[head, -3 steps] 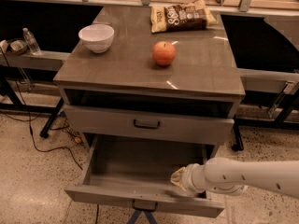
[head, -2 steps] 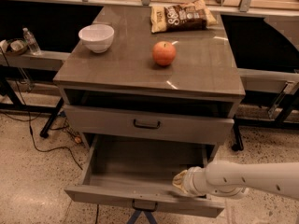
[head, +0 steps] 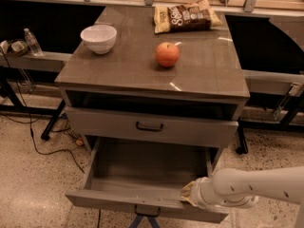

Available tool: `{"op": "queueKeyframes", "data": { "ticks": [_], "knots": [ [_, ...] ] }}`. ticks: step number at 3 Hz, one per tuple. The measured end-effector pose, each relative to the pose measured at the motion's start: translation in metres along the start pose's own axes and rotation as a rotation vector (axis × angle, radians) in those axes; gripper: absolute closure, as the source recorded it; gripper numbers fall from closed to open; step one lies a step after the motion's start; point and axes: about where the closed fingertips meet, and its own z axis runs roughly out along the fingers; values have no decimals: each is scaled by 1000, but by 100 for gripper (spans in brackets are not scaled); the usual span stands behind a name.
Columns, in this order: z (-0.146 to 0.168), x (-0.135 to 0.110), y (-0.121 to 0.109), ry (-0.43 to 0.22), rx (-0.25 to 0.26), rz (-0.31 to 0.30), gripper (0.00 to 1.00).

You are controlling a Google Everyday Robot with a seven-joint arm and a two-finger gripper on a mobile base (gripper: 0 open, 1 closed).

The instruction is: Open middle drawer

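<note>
The middle drawer [head: 142,175] is grey-brown wood and stands pulled far out under the cabinet's upper drawer [head: 149,126]. It looks empty inside. Its small black bar handle [head: 146,212] shows at the bottom of its front panel. My gripper [head: 191,194] sits on a white arm coming in from the right. It rests at the right end of the open drawer's front edge, just inside the rim. Its tips show beyond the arm's wrist.
On the cabinet top [head: 199,75] are a white bowl [head: 99,38], a red apple [head: 167,54] and a chip bag [head: 186,15]. A water bottle [head: 32,42] stands on a shelf at the left. Cables [head: 42,146] lie on the speckled floor.
My gripper has shifted slightly down towards the drawer's front edge. The drawer stays pulled out about as far as before.
</note>
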Motion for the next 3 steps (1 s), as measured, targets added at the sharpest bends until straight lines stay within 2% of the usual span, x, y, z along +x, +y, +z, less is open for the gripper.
{"op": "queueKeyframes", "data": {
  "ticks": [2, 3],
  "knots": [
    [-6, 18, 20, 42, -40, -5, 100],
    [-6, 18, 20, 42, -40, -5, 100]
  ]
}}
